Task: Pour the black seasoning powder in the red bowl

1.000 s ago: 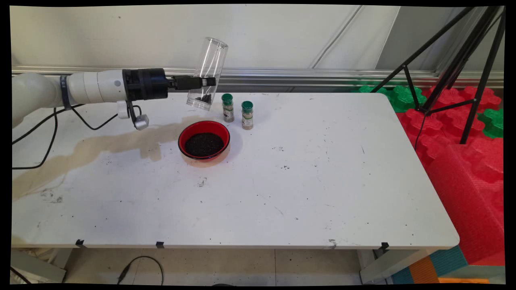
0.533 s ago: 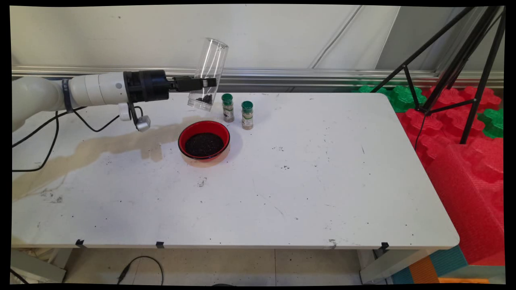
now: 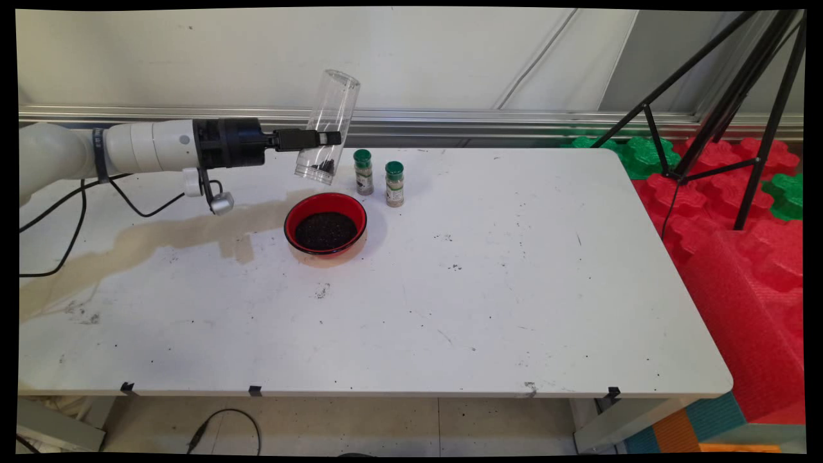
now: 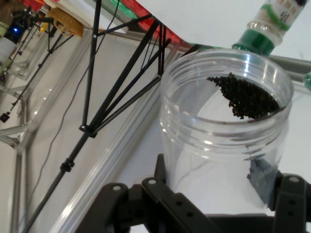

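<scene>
White table (image 3: pixel 514 289) bears a red bowl (image 3: pixel 325 225) and two spice jars (image 3: pixel 363 172).

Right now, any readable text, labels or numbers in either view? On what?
None can be read.
Spice jars' labels: print too small in the main view.
Spice jar label in the hand view: letters cut off and blurred.
Clear jar in the hand: no print.

A clear plastic cylindrical jar (image 3: pixel 325 127), tilted and with a few dark grains at its lower end, is clasped by the black two-finger claw (image 3: pixel 330 137) above the white surface (image 3: pixel 514 289), behind a red bowl of dark grains (image 3: pixel 325 224) and beside two green-capped spice bottles (image 3: pixel 379 177).
</scene>
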